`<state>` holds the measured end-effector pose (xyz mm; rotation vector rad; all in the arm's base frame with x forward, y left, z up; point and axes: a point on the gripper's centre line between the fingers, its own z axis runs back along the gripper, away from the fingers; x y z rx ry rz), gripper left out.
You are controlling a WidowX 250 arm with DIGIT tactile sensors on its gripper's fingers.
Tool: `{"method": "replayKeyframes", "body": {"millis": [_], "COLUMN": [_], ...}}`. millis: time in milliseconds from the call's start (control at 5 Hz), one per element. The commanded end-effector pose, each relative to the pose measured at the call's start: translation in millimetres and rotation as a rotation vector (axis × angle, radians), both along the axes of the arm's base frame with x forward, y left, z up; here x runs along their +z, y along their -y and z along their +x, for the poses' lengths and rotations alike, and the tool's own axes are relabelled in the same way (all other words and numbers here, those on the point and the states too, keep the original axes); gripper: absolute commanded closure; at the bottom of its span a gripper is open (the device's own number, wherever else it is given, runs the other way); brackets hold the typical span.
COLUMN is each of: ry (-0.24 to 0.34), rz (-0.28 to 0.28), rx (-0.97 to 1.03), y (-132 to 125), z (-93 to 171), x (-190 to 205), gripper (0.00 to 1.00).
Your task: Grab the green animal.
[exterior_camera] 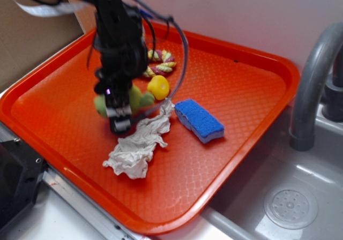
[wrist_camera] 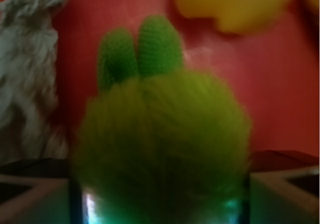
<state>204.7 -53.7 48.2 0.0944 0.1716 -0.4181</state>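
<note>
Fuzzy green animal [wrist_camera: 162, 144], seemingly between gripper [wrist_camera: 160, 199] fingers

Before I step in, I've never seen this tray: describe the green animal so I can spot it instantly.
Look at the orange tray beside the sink, under the black robot arm. The green animal sits between the arm's claw, with a yellow toy beside it. It's the only fuzzy yellow-green thing; the rope ring is braided and the sponge is blue.

Orange tray [exterior_camera: 252, 84], green animal [exterior_camera: 140, 99], sponge [exterior_camera: 199, 120], crumpled cloth [exterior_camera: 140, 143], yellow toy [exterior_camera: 158, 87], rope ring [exterior_camera: 161, 62]
</note>
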Motion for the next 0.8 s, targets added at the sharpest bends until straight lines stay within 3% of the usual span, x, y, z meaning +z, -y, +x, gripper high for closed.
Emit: {"method": "replayKeyframes", "body": {"millis": [0,200,400,600], "ry": [0.159,0.221,0.268,0.309], "rz": [-0.041,-0.086,-0.12,-0.163], "rx": [0.315,0.504,0.556,0.519], "y": [-26.4,-36.2,-36.1,-27.6], "z": [17.2,6.0,-3.7,-8.3], "x": [105.9,148.5,172.9,168.2], "gripper": [1.0,1.0,1.0,1.0]}}
